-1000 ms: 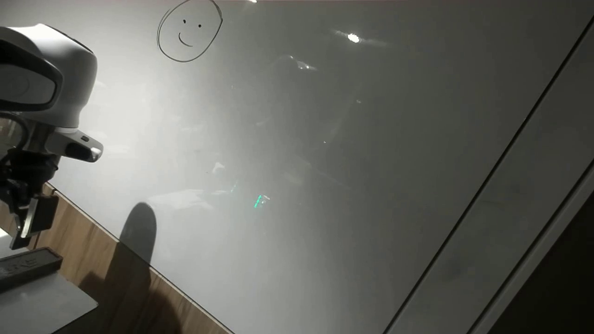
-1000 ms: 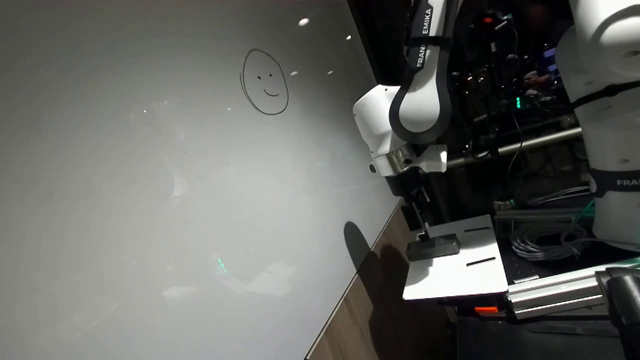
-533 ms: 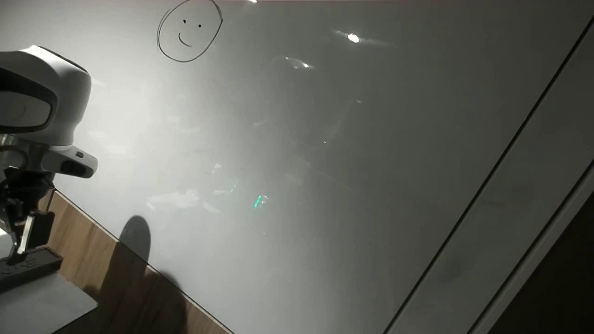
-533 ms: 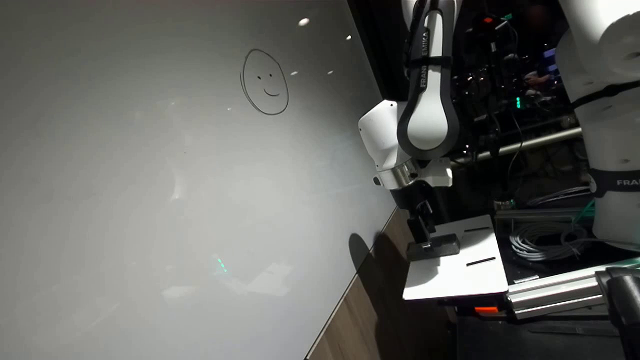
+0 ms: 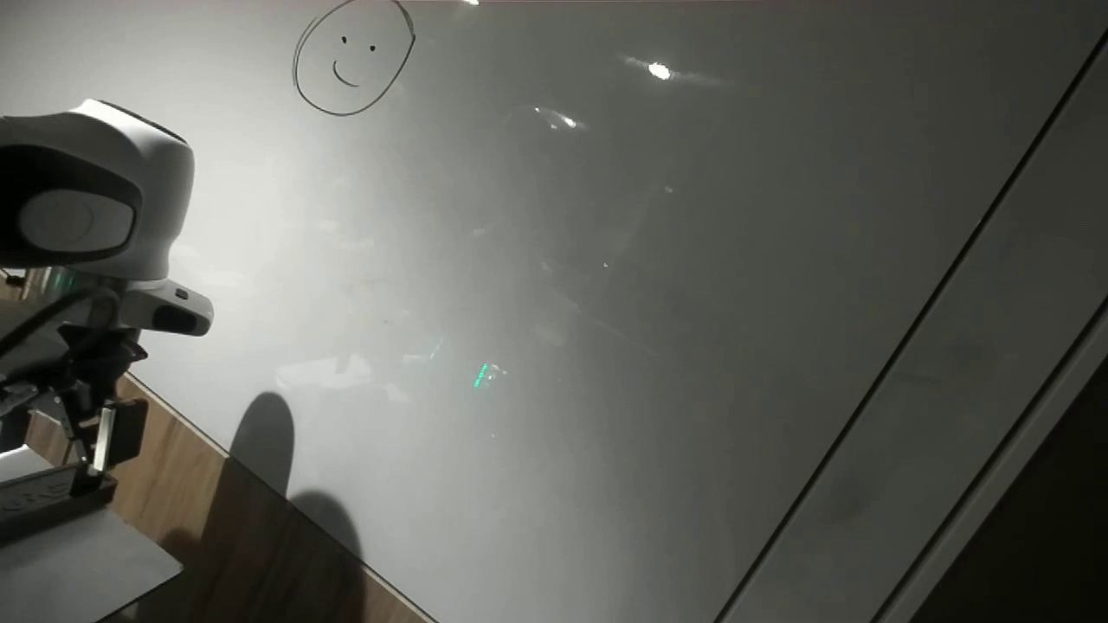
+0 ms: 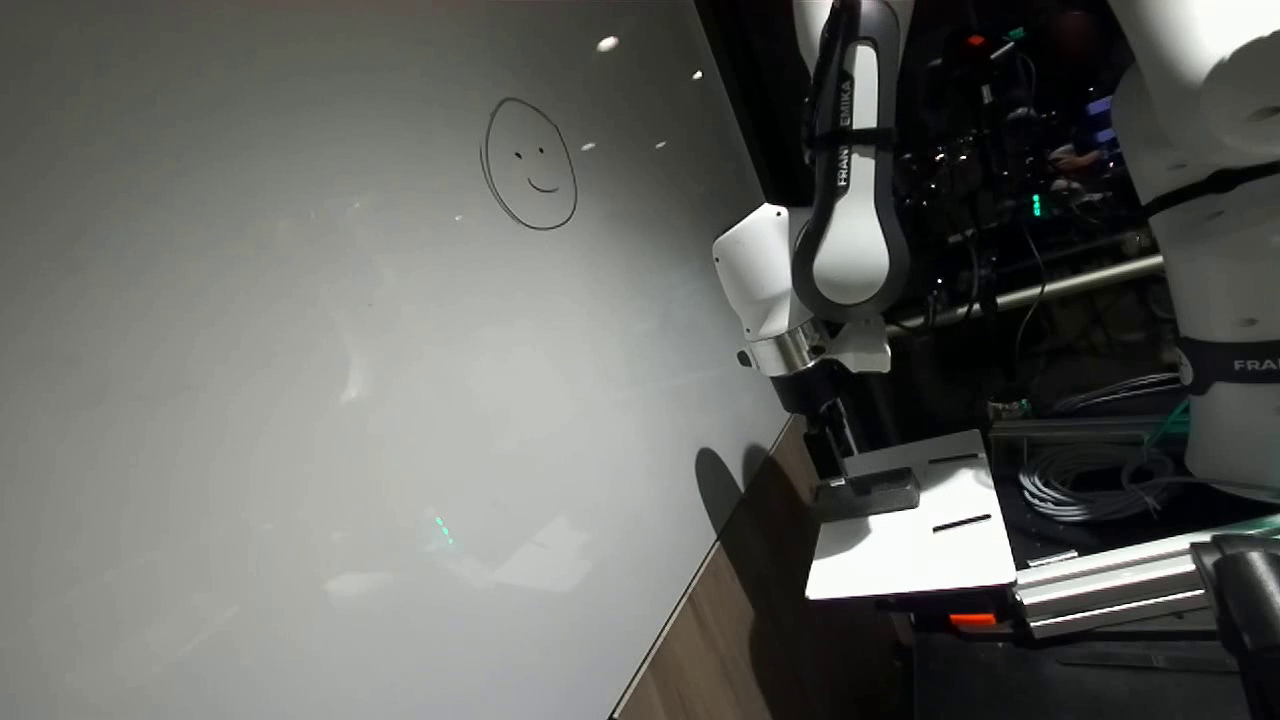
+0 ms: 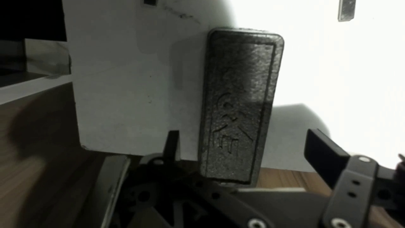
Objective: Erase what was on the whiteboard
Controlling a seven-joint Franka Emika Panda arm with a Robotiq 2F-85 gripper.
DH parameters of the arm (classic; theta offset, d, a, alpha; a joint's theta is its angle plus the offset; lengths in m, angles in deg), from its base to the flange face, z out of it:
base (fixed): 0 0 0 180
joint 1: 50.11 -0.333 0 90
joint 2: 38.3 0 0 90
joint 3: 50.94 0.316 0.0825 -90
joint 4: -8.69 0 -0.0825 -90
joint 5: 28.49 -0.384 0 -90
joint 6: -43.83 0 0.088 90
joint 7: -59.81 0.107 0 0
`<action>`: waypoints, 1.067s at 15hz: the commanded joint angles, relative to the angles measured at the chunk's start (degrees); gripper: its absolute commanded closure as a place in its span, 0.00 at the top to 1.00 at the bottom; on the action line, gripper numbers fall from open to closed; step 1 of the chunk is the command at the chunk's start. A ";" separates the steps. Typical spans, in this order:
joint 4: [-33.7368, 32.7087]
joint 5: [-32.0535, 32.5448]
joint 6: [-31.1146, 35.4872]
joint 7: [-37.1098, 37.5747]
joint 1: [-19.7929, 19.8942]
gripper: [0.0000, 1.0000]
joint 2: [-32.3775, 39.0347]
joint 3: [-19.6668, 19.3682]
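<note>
The whiteboard [image 5: 606, 415] fills most of both exterior views, and a smiley face [image 6: 543, 188] is drawn on it in thin dark lines. A dark grey eraser block [image 7: 237, 95] with marks on its top lies flat on a small white platform [image 6: 920, 560], one end reaching past the platform's edge. My gripper [image 7: 242, 136] is open, low over that end. In the wrist view its fingers stand on either side of the eraser, with a gap to each, wider on the right. In an exterior view the near fingertip overlaps the eraser, so contact there is hard to judge.
A brown wood-grain strip [image 5: 173, 467] runs along the whiteboard's edge beside the platform. Coiled grey cables [image 6: 1090, 490] and a metal rail [image 6: 1120, 590] lie near the platform. Another white robot arm part [image 6: 1230, 260] stands at the far right.
The arm has come down to the eraser and then shifted slightly toward the whiteboard, over the eraser's end. The jaws have stayed open. Eraser and drawing look unchanged.
</note>
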 commanded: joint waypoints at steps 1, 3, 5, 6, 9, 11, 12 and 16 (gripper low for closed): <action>-1.41 1.89 1.45 1.11 0.12 1.00 2.53 -1.07; -1.94 2.01 1.46 1.27 -0.04 1.00 3.66 -1.41; -2.51 0.81 0.92 0.65 -0.12 1.00 4.55 -1.50; -2.58 0.13 0.84 0.37 -0.21 1.00 4.71 -1.42; -3.02 0.05 0.70 0.31 -0.34 1.00 5.25 -1.62; -3.42 0.08 0.69 0.03 -0.04 0.74 5.80 -2.04; -3.51 0.08 0.71 0.01 -0.02 0.69 5.98 -2.22; -3.38 0.34 0.82 0.59 -0.34 0.45 6.51 -2.73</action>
